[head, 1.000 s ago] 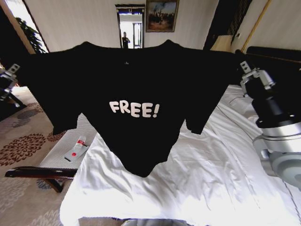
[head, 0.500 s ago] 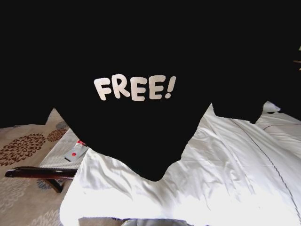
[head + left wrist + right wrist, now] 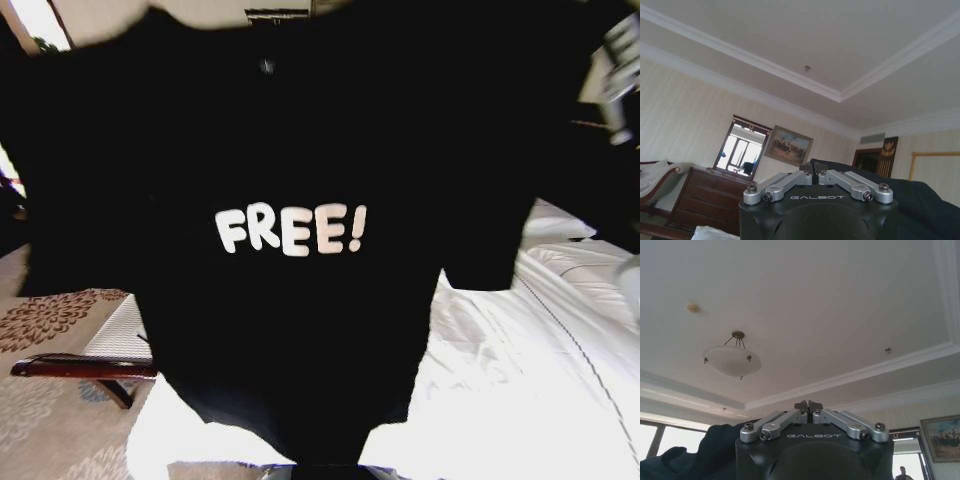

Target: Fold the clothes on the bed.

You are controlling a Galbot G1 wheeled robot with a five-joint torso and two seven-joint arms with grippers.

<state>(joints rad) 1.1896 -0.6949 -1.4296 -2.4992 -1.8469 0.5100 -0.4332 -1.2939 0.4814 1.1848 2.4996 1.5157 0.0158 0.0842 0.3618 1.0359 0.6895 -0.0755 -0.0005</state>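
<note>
White rumpled duvet (image 3: 520, 400) covers the bed (image 3: 560, 300); nothing visibly lies on it

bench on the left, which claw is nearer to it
Left. The left claw grips the T-shirt at the bench side; the right claw grips its opposite end, over the bed.

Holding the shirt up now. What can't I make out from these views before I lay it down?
- Head view: T-shirt hides most of the bed; its hem is cut off at the lower edge.
- Head view: right claw blurred at the edge.
- Wrist views: left claw and right claw look shut, but the pinched cloth can't be seen.
</note>
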